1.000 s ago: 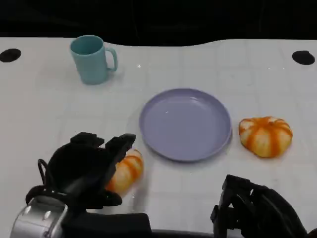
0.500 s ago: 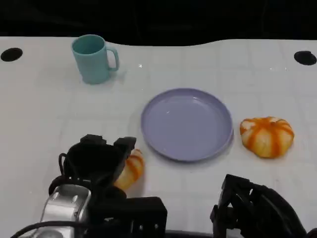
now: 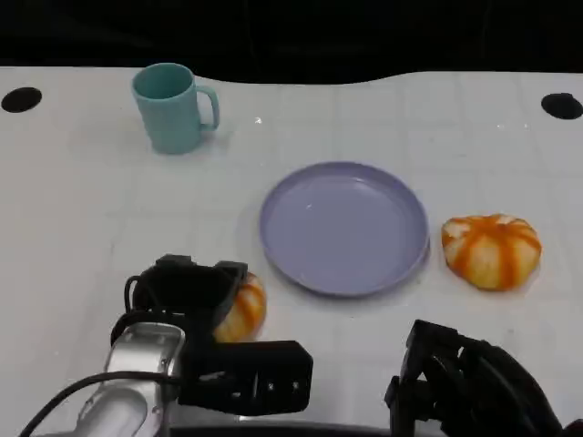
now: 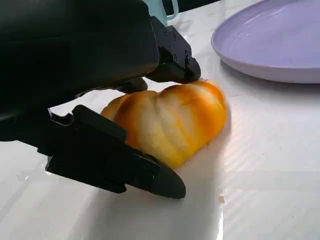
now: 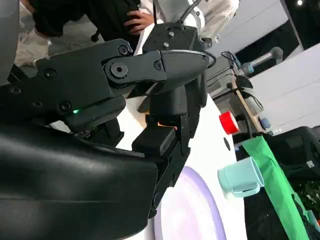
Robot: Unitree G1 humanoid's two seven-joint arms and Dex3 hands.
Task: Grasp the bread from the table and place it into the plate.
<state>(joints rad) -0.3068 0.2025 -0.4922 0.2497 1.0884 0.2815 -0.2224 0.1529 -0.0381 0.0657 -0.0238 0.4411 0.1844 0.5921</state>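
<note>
**My left hand around the bread roll, plate just beside it**

My left hand sits low over the near-left part of the white table, and its fingers are cupped round the orange-and-cream striped bread roll. In my left wrist view one finger lies along the roll's top, its tip touching the crust, while the thumb runs beneath the roll's near side, against it. The roll lies on the table between them; I cannot tell how firm the hold is.

The lilac plate lies just beside the roll, toward the middle of the table, its rim close to the roll's end but apart from it. Nothing lies in it.

A second striped bun, rounder and pumpkin-shaped, rests on the table just past the plate's right edge, near but not touching. A teal mug stands upright at the far left, handle pointing right, well apart from everything else.

My right hand hangs at the lower right edge, over the table's near side, holding nothing; its fingers are nearly closed.

In my right wrist view a person is beside the table.
</note>
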